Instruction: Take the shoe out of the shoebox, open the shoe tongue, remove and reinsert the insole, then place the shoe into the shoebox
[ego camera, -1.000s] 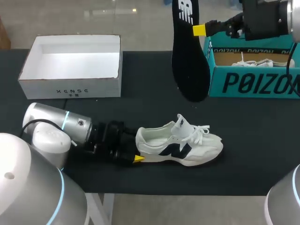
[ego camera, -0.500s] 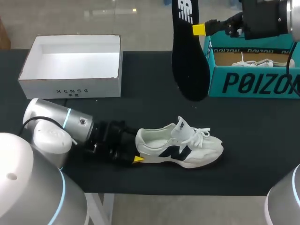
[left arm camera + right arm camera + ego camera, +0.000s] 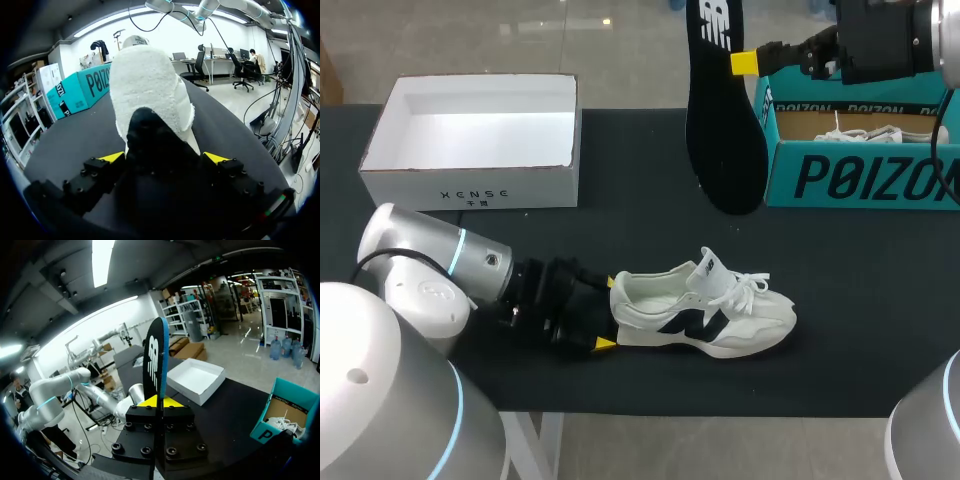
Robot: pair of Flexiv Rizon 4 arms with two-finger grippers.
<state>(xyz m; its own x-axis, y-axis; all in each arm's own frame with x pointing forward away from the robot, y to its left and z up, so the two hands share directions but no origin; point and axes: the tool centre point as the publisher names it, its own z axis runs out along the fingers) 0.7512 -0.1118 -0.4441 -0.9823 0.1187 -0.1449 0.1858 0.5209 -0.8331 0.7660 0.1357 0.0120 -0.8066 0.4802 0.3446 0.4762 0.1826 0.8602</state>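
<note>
While the insole (image 3: 725,130) hangs clear of the shoe (image 3: 705,315), you stand between removal and reinsertion. Your right gripper (image 3: 745,63) is clamped on the insole's upper end, holding it upright over the counter's far edge, just beside the shoebox (image 3: 860,175) at the far right corner. Your left gripper (image 3: 608,312) lies low, open just behind the shoe's heel near the near edge. Next move, as judged: draw the open left gripper back from the heel.
</note>
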